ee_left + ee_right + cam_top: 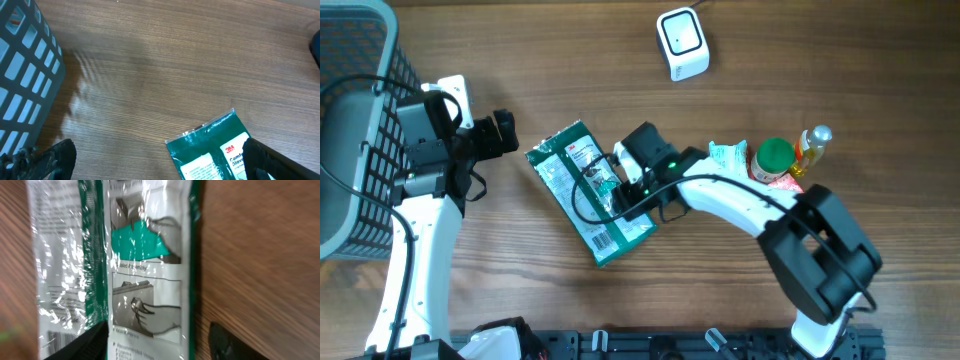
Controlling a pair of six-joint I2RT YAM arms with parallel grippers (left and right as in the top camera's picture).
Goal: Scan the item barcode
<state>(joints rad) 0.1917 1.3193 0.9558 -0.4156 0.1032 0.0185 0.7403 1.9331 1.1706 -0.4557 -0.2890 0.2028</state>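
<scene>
The item is a green and white glove packet (pixel 582 190) lying flat on the wooden table, with a barcode near its lower end (pixel 605 240). My right gripper (pixel 623 195) hovers over its right half. In the right wrist view the gripper (pixel 157 347) is open: one finger (pixel 85 345) is above the packet (pixel 145 270), the other (pixel 230 345) is above bare wood beside its edge. My left gripper (pixel 508 133) is open just left of the packet's top corner. The left wrist view shows that corner (pixel 215 150) near its right finger (pixel 270 162). The white scanner (pixel 682 43) stands at the back.
A grey mesh basket (pixel 350 130) fills the far left. To the right of the packet, behind the right arm, stand a green-lidded jar (pixel 773 160), a yellow bottle (pixel 810 148) and a small green-white sachet (pixel 728 157).
</scene>
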